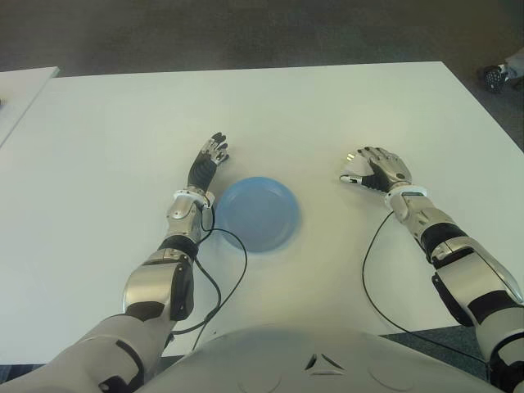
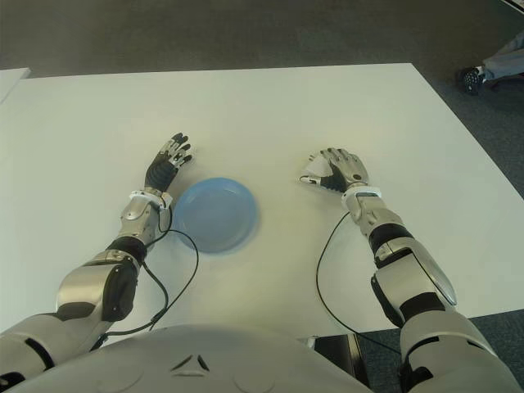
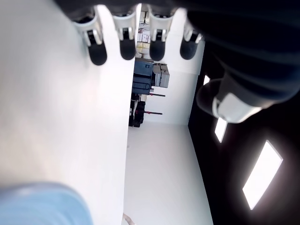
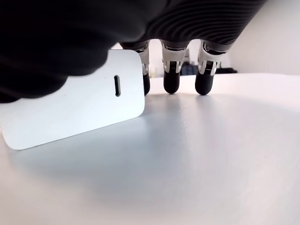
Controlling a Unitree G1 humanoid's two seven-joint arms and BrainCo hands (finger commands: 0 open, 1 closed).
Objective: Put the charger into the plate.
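The white charger (image 4: 79, 115), with a small slot port in its face, stands tilted on the white table (image 1: 327, 106), one lower corner touching it. My right hand (image 1: 372, 168) is open around it, thumb on the near side and fingers (image 4: 171, 77) behind, their tips down on the table. In the eye views only a white bit of the charger (image 1: 351, 178) shows by the thumb. The round blue plate (image 1: 288, 214) sits to the left of that hand, a short gap away. My left hand (image 1: 209, 160) shows flat with fingers straight beside the plate's far left edge.
Thin black cables (image 1: 370, 270) run from both wrists back toward my body. A second white table (image 1: 20, 90) shows at the far left. Dark floor lies beyond the far edge, with a person's shoe (image 1: 496, 76) at the top right.
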